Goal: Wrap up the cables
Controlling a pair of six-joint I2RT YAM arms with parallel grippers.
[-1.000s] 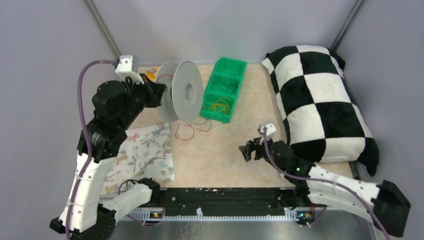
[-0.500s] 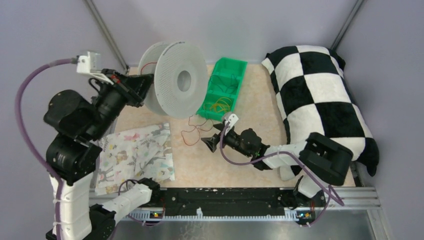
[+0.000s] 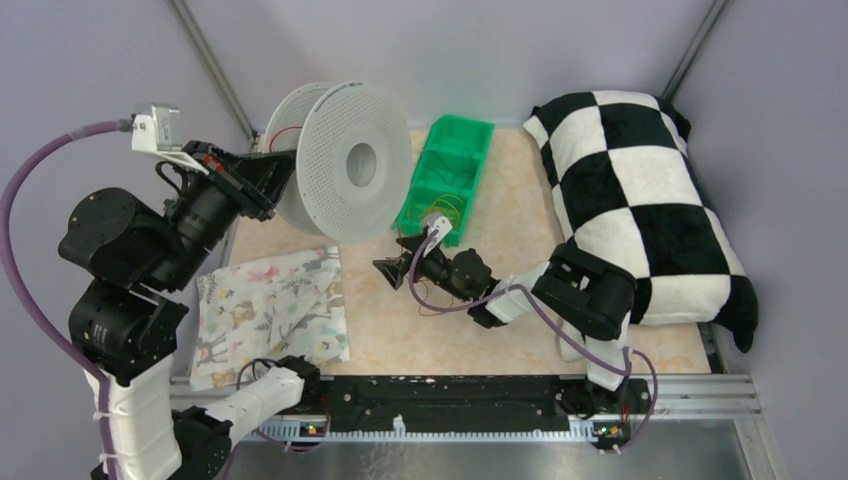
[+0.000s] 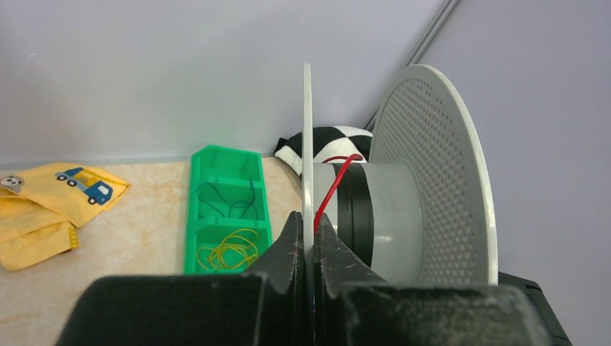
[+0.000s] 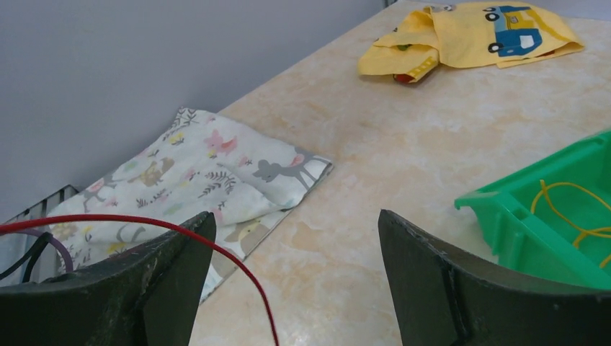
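From where I stand, the left pincer (image 4: 308, 225) is shut tight on the rim of the grey spool (image 3: 345, 170), which looks lifted off the table (image 3: 400, 340) with its axis roughly level. The dark red wire (image 4: 336, 186) runs up over the hub between the two flanges. The rest of it lies in loose curls on the table just in front of the green bin (image 3: 484, 155). The right pincer (image 3: 385, 272) hangs low over those curls with its jaws wide. Its own camera shows the wire passing through the gap, close along one finger, not pinched. To my eye the step in hand is catching that slack. It wants a light close, enough to guide the thread without stopping it sliding. I would then lead the wire toward the hub under gentle tension, square between the flanges. The bin's edge and the patterned cloth (image 3: 270, 310) need minding, since so thin a strand could snag there.
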